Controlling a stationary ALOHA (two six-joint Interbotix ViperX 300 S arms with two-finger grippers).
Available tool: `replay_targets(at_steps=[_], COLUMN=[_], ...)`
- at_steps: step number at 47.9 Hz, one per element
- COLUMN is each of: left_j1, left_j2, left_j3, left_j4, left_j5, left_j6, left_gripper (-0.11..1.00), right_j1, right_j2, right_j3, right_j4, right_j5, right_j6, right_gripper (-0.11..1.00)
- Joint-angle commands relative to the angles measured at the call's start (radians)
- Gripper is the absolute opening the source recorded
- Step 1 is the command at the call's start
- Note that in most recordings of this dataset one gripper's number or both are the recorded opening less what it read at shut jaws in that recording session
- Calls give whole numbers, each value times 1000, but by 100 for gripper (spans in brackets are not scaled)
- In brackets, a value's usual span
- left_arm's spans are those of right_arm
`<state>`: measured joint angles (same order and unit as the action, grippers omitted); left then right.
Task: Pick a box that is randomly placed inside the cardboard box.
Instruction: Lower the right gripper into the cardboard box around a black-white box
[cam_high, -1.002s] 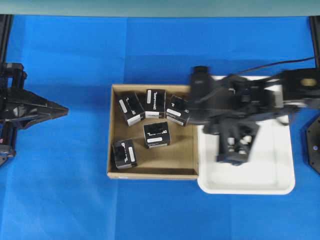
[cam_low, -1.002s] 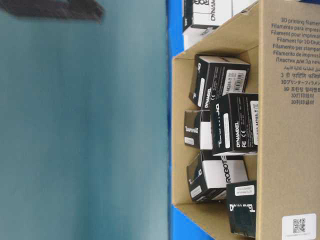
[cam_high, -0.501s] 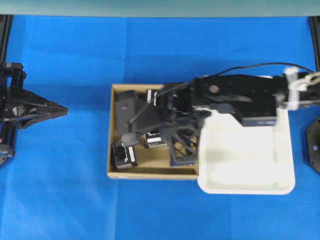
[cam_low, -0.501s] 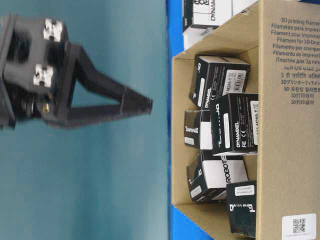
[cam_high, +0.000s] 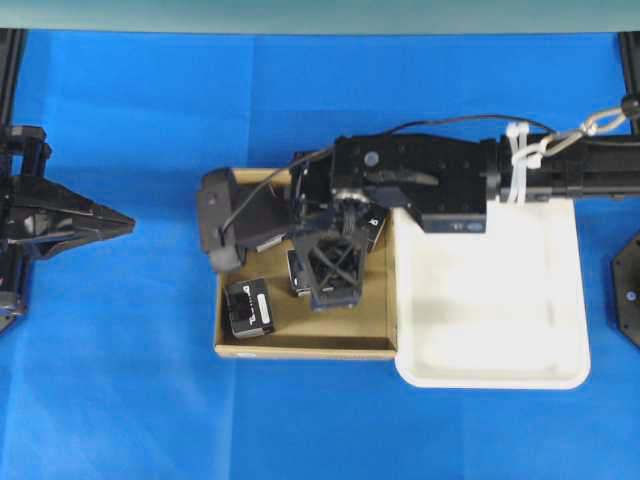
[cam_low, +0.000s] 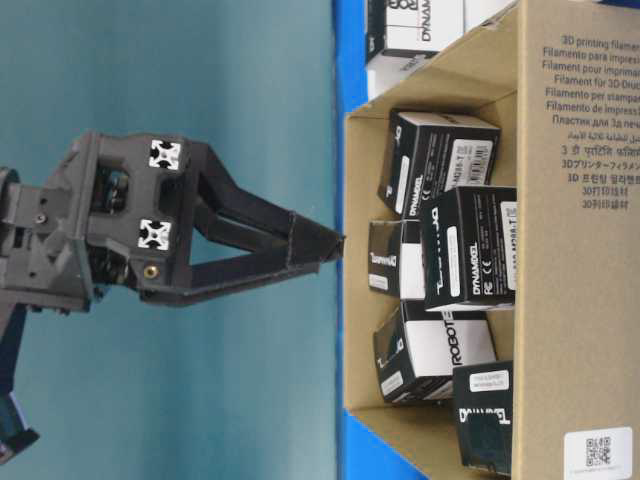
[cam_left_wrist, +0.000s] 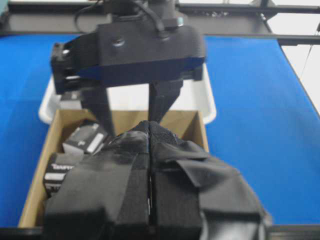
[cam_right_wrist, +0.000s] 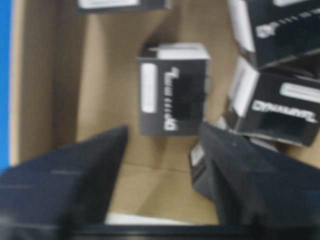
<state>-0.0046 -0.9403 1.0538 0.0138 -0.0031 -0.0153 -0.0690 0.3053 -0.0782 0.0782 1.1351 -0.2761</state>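
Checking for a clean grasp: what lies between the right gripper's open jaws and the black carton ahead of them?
Mostly bare cardboard floor: in the right wrist view, the right gripper faces the box across the cardboard box bottom.

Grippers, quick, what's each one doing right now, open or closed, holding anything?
Left gripper: closed, fingers together, holding nothing.
Right gripper: open, fingers spread above the cardboard box, holding nothing.
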Motion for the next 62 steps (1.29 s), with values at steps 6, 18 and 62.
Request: replay_targets(at_steps=[6, 18, 62], left_j1=[-2, -8, -11], left_j2=[2, 3, 2], left_j3=[-31, -37, -38], left_j4=[2, 3, 3], left_j5=[-5, -5, -2], left_j6=[0, 0, 0], left_gripper=[-6, -6, -6], right_j1=[6, 9, 25], right_j2=[12, 48, 67], right_j3=[35, 92, 166], right_j4=[3, 3, 5], right_j5=[-61, -140, -282], right_j6=[-81, -95, -78], right_gripper=[100, 100, 58])
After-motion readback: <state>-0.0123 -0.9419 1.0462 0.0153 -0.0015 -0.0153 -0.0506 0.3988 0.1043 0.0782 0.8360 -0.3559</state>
